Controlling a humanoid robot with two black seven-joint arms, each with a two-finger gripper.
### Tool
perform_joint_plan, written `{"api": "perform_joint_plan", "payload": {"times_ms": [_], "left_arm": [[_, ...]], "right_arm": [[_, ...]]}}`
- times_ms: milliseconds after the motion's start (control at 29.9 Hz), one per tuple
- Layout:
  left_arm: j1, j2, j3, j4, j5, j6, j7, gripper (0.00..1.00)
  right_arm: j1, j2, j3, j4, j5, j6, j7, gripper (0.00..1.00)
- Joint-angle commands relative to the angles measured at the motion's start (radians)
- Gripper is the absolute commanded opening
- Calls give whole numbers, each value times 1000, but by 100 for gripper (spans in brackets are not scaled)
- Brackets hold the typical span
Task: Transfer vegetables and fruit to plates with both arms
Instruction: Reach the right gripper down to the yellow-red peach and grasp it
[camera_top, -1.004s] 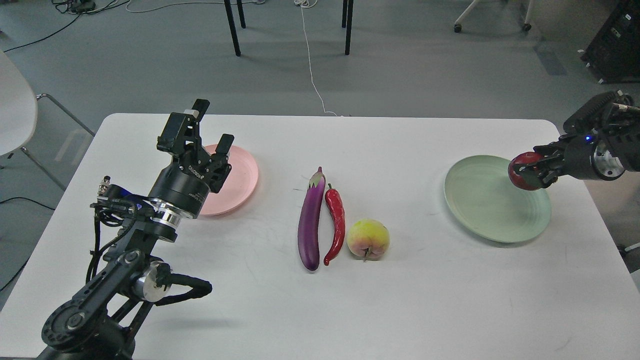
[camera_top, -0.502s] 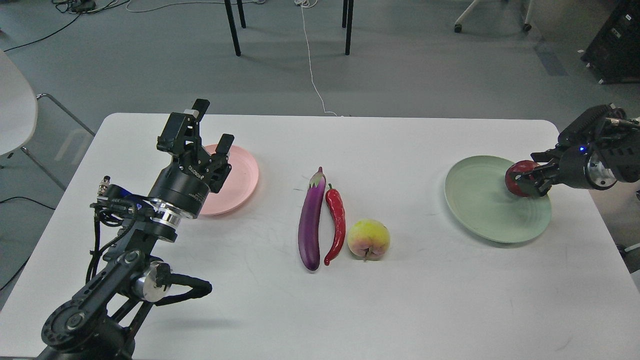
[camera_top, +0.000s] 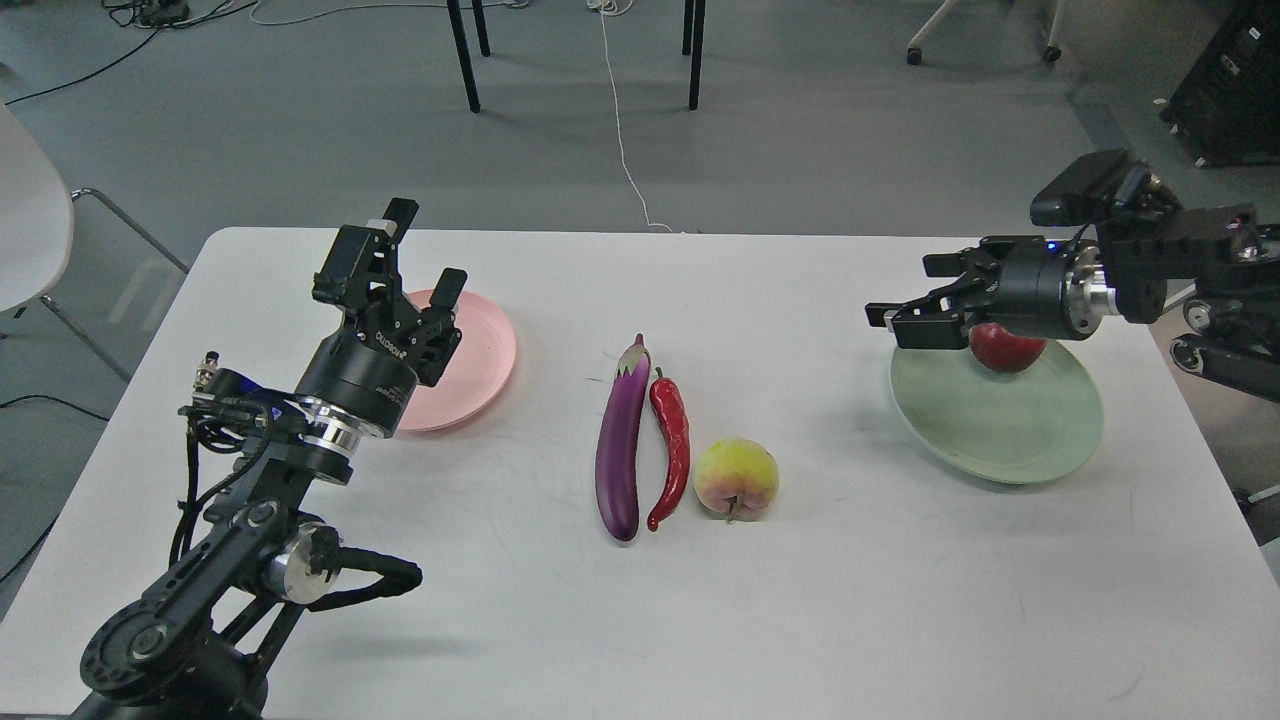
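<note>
The purple eggplant (camera_top: 621, 442), the red chili (camera_top: 673, 447) and the yellow-pink peach (camera_top: 736, 478) lie side by side at the table's middle. The dark red pomegranate-like fruit (camera_top: 1003, 349) rests on the far part of the pale green plate (camera_top: 985, 425) at the right. My right gripper (camera_top: 912, 297) is open and empty, above the plate's far left rim, its wrist partly covering the fruit. My left gripper (camera_top: 428, 246) is open and empty, raised over the pale pink plate (camera_top: 475, 360) at the left.
The white table (camera_top: 640, 610) has rounded far corners. Chair legs and a white cable (camera_top: 625, 140) are on the grey floor beyond it. A white chair (camera_top: 30, 215) stands at the left.
My right gripper has let go of the dark red fruit onto the green plate, opened, and moved left and up. The left arm has not moved.
</note>
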Motion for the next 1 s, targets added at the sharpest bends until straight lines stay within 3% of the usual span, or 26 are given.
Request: {"api": "perform_joint_plan", "payload": {"times_ms": [0, 234, 401, 970], "left_arm": [[3, 10, 0, -17, 0, 0, 1, 99], [11, 17, -1, -23, 0, 2, 1, 99], [12, 17, 0, -29, 5, 2, 1, 99], [12, 26, -3, -29, 5, 2, 1, 99]], "right_arm": [[79, 61, -37, 106, 59, 90, 0, 97], [150, 333, -189, 48, 108, 101, 0, 97], [138, 457, -281, -38, 107, 98, 0, 97], [72, 584, -318, -124, 107, 97, 0, 96]]}}
